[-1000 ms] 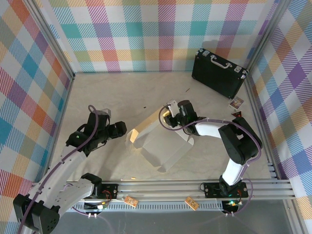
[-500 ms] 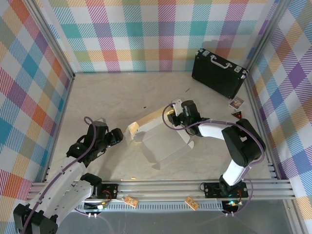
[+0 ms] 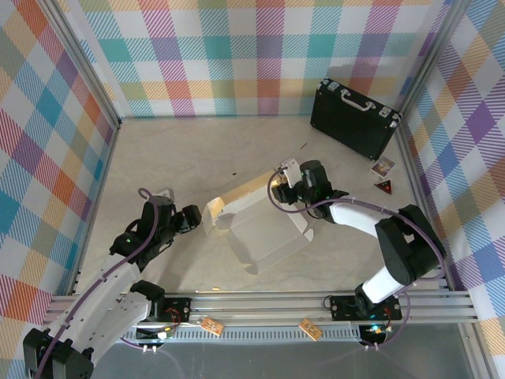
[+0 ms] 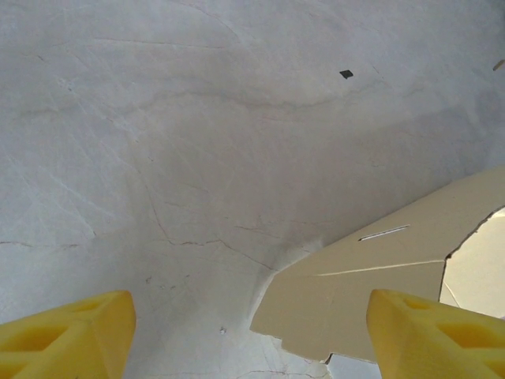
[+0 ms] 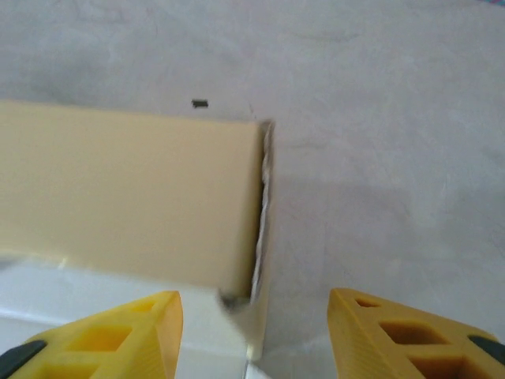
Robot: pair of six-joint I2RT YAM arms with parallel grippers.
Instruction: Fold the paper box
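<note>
The paper box [image 3: 256,229] lies partly folded mid-table, white inside up, with a tan wall raised along its far-left side. My left gripper [image 3: 189,219] hovers open just left of it. In the left wrist view a tan flap [image 4: 371,292] with a slot reaches in between the yellow fingers [image 4: 67,335] without touching them. My right gripper [image 3: 282,183] is at the box's far right corner. Its jaws stand open on either side of the tan wall's end edge [image 5: 260,213], and neither yellow finger [image 5: 410,335] touches it.
A black briefcase [image 3: 353,118] leans against the back right wall. Two small cards [image 3: 383,166] lie near the right wall. Plaid walls enclose the table on three sides, and an aluminium rail [image 3: 268,300] runs along the near edge.
The right gripper has opened and let go of the box's far corner, drawing back a little to the right. The left arm stayed near the box's left side. The box settled lower.
</note>
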